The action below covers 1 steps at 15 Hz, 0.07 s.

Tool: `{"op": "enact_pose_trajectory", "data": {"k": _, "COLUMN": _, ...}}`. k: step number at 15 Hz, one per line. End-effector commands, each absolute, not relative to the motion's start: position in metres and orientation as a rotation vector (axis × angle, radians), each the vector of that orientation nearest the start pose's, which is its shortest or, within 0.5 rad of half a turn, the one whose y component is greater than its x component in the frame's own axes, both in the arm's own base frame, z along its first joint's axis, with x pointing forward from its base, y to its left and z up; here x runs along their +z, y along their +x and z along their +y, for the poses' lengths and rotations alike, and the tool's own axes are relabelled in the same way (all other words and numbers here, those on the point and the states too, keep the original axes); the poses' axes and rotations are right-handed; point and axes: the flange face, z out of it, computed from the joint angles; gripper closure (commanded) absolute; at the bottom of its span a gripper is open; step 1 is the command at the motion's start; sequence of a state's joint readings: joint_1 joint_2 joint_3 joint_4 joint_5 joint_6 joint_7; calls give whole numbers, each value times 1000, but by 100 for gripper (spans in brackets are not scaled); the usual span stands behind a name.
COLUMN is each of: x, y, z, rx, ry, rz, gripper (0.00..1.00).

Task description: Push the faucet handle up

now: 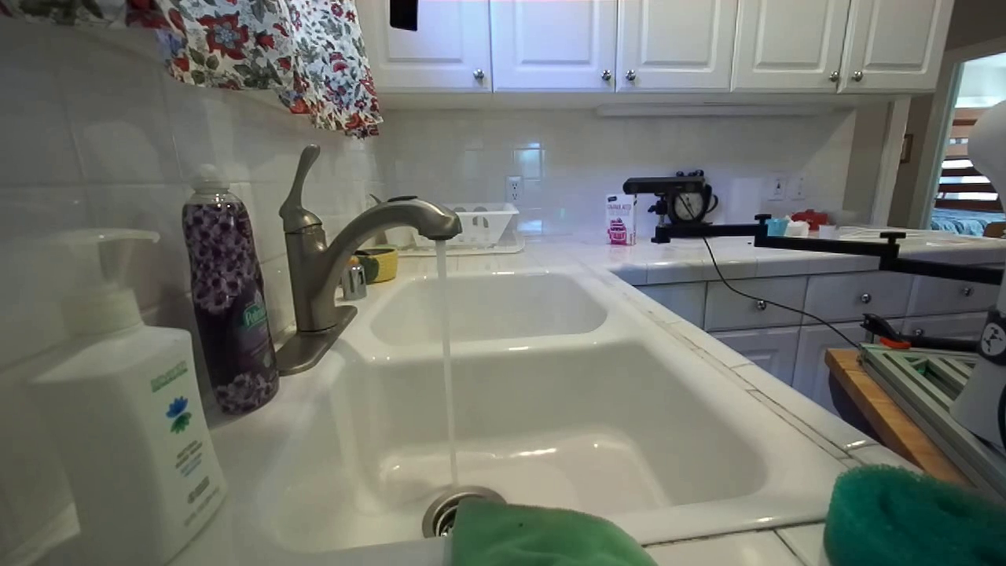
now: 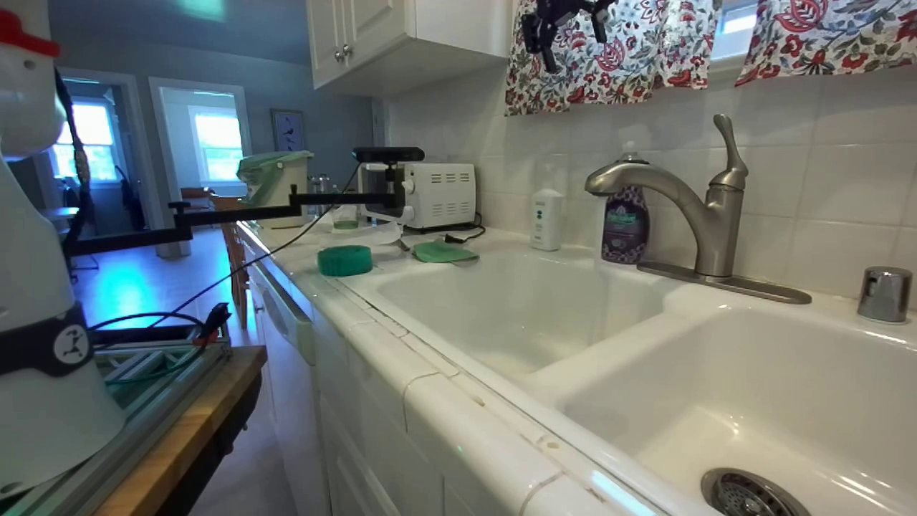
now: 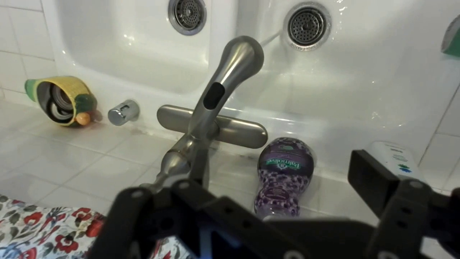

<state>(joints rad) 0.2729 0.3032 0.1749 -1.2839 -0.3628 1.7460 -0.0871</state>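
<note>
"The black two-fingered hand (image 3: 282,163)?"
"Spread wide apart."
"And the slim brushed-metal faucet handle (image 1: 299,187)?"
"Pointing up, atop the grey curved faucet (image 1: 312,275)."
"Anything readable?"
"'Palmolive', on the purple flowered bottle (image 3: 284,171)."

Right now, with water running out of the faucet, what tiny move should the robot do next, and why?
Probably ease the open gripper up and away from the faucet handle: the handle already points upward and water pours from the curved spout, so a push seems unneeded.
</note>
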Motion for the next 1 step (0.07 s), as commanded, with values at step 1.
{"op": "enact_pose_trajectory", "data": {"k": 1, "x": 601, "y": 618, "z": 240, "rx": -367, "ry": -3267, "rz": -934, "gripper": 0}}
